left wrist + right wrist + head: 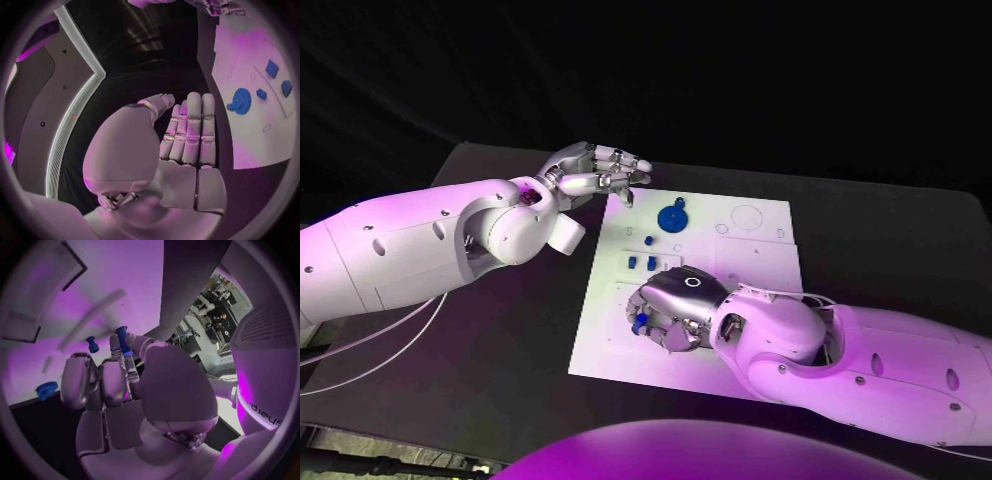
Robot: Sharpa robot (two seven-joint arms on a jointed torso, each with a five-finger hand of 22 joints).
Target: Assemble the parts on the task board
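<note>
**Inspector:** What is hidden or unclear?

**Assistant:** The right hand [672,312] lies over the near left part of the white board [733,255], covering whatever sits beneath it. In the head view a bit of blue shows at its fingers, too small to read. In the right wrist view a blue peg [122,336] stands upright at the fingertips [127,351], pinched between the thumb and a finger, with its far end toward the board surface. Whether it is seated in a hole or clear of the surface cannot be told.

**Inspector:** The left hand?

**Assistant:** The left hand [596,168] is at the board's far left corner, over the counter [473,330]. Its fingers [190,127] lie straight and close together with the thumb alongside, and it holds nothing.

**Inspector:** Count of parts?

**Assistant:** In the head view, one blue gear [674,217] lies on the far part of the board, near the left hand. Three small blue blocks [643,261] sit in a cluster toward the middle of the board's left side, between the gear and the right hand. With the peg, that makes five blue pieces that can be made out. One board. Two hands.

**Inspector:** Anything around or in the way?

**Assistant:** A round outline [747,215] is marked on the board beside the gear. A white cable [380,345] trails from the left arm across the counter's left side. The right arm crosses the board's near right corner.
</note>
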